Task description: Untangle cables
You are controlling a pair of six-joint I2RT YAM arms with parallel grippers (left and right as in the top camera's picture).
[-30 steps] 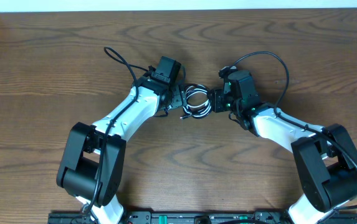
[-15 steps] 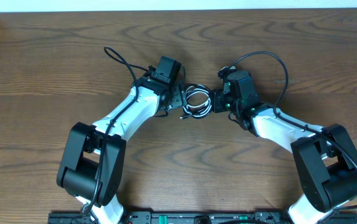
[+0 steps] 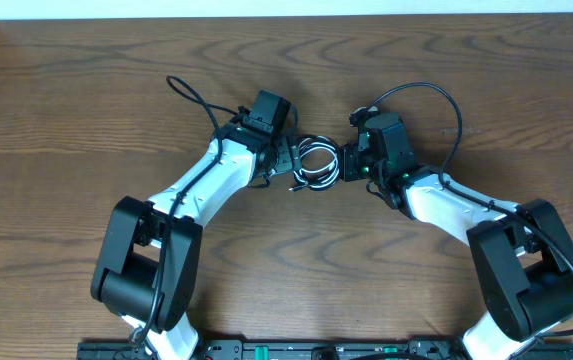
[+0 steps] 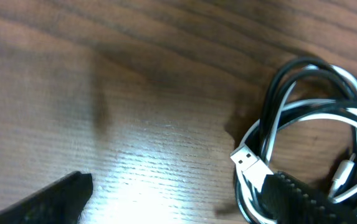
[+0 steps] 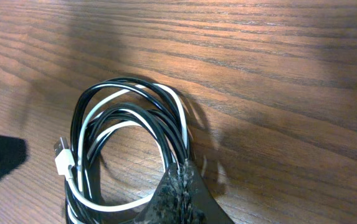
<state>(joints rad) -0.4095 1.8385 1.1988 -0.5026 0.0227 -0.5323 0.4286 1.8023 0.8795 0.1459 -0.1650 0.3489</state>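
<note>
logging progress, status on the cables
Left gripper open over cables. Right gripper shut on cables. Cables coiled in one bundle on table. No obstruction seen.

The left arm (image 3: 191,190) and right arm (image 3: 451,205) reach from the near edge toward the middle. The left gripper (image 3: 288,160) has its jaws wide apart. The right gripper (image 3: 346,162) is clamped tight on the cables (image 5: 122,118).

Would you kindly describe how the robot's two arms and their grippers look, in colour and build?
The left arm and the right arm each have white tubular links between bulky black joint housings. A thick black wire loops loose from each wrist. The left gripper and the right gripper are black, with dark, flat, textured fingers.
</note>
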